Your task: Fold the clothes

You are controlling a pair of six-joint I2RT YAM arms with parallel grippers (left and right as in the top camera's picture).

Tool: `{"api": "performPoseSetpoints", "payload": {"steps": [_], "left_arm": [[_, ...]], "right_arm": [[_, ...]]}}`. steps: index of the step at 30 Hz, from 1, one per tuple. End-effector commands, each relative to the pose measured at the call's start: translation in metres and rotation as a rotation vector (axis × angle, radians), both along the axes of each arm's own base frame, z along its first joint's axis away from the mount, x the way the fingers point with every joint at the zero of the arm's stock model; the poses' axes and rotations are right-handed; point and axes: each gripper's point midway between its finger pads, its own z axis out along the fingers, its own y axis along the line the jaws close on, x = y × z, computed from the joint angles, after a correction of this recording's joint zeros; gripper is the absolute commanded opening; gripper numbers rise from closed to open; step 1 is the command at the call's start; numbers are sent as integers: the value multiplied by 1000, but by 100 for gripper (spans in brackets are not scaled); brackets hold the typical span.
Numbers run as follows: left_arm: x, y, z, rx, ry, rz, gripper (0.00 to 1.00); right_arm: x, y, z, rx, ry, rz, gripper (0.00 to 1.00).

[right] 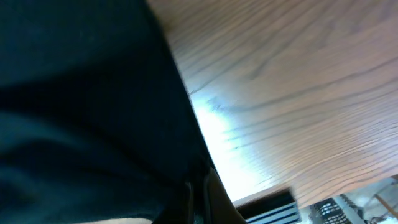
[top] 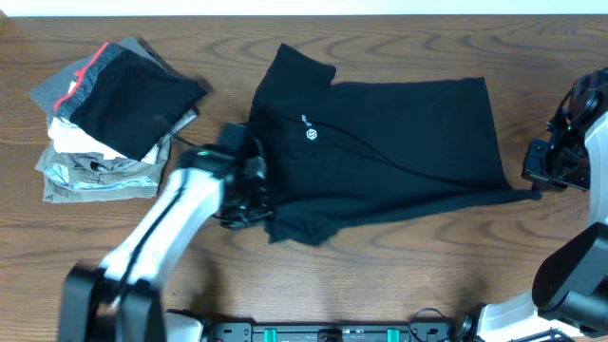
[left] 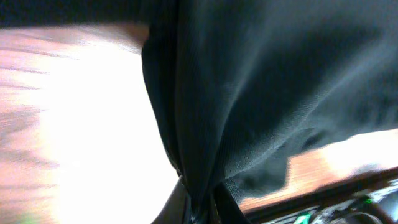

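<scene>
Black T-shirt (left: 261,93) is pinched tight by left end effector (top: 255,201) and right end effector (top: 533,186); a fold-over lift is judged next.

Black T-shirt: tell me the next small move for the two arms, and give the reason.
Probably lift both grippers together a little and start carrying the near edge toward the far one. The T-shirt lies spread sideways on the table; the left gripper pinches fabric at the sleeve end, the right gripper pinches the near hem corner, so that edge is held at both ends.
</scene>
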Motion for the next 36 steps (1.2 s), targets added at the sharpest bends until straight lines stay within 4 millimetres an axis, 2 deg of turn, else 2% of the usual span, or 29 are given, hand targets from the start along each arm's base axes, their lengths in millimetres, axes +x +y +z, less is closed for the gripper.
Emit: {"api": "performPoseSetpoints", "payload": {"steps": [1, 4, 8, 15, 24, 27, 33, 36], "left_arm": [[11, 17, 31, -18, -147, 18, 6], [13, 21, 50, -34, -227, 33, 6], [7, 22, 61, -41, -255, 33, 6], [-13, 26, 59, -23, -178, 32, 6], [-23, 28, 57, -14, -144, 22, 6], [-11, 32, 57, 12, -196, 27, 6], [40, 41, 65, 85, -414, 62, 6], [59, 40, 69, 85, -480, 71, 6]], "right_arm": [[-4, 6, 1, 50, 0, 8, 1], [-10, 12, 2, 78, 23, 6, 1], [-19, 15, 3, 91, 57, 5, 1], [-29, 19, 5, 109, 102, 3, 1], [-34, 21, 6, 114, 118, -5, 1], [-29, 20, 5, 108, 100, -9, 1], [11, 14, 0, 98, -68, -5, 1], [23, 9, 0, 80, -117, -2, 3]]}}
